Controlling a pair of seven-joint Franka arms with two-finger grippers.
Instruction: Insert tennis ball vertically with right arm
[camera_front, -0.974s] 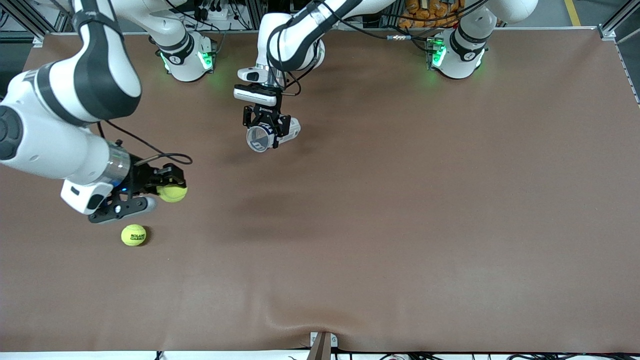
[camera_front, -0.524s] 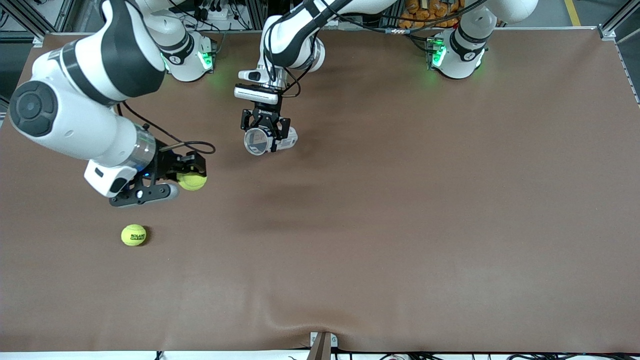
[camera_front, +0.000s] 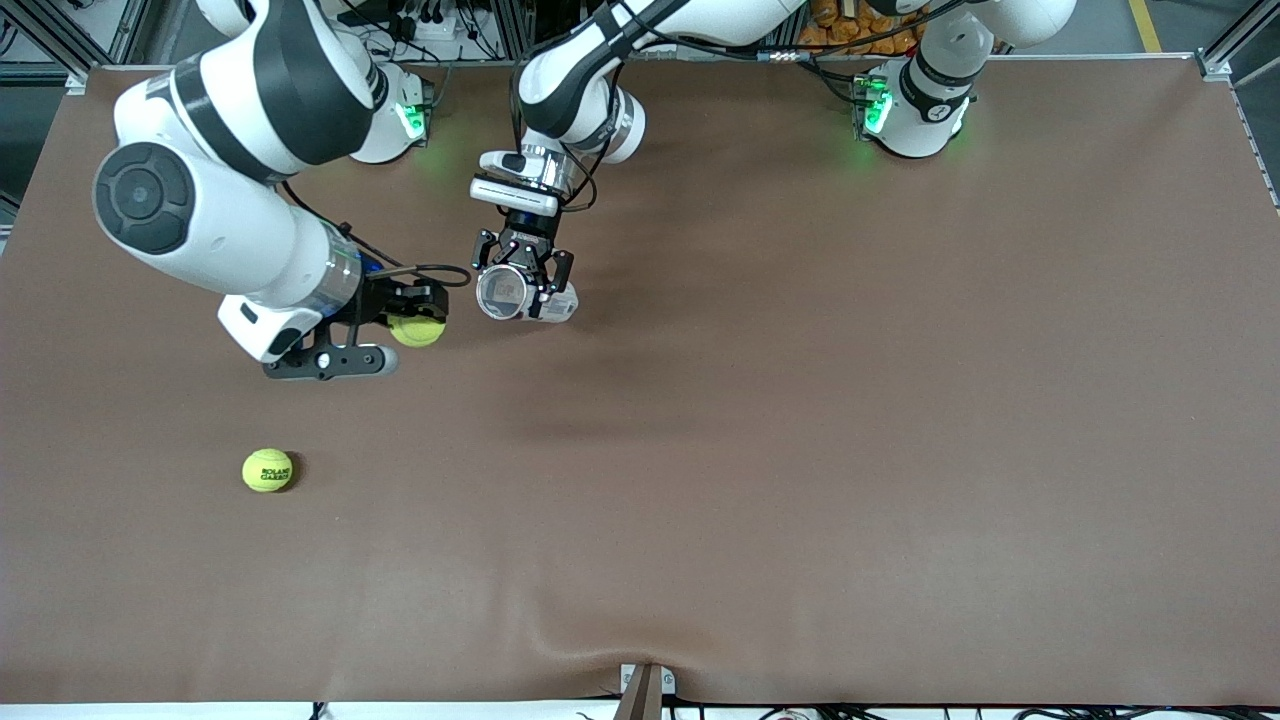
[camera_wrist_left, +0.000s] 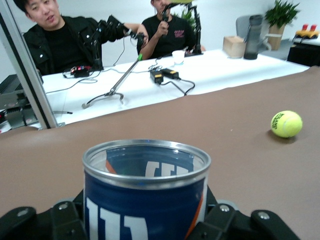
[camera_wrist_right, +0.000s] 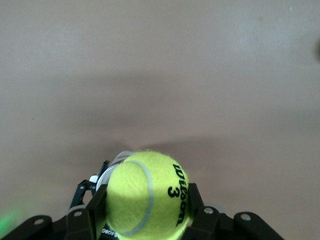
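Note:
My right gripper is shut on a yellow-green tennis ball and holds it above the brown table, beside the can. The ball fills the right wrist view between the black fingers. My left gripper is shut on a blue can with a silver rim; its open mouth tilts toward the front camera. In the left wrist view the can stands open-topped between the fingers. Its rim peeks out past the held ball.
A second tennis ball lies on the table nearer the front camera, at the right arm's end; it also shows in the left wrist view. A metal bracket sits at the table's front edge.
My right arm has carried the held ball away from the loose ball and up close beside the can. My left gripper has shifted slightly and turned the can's mouth.

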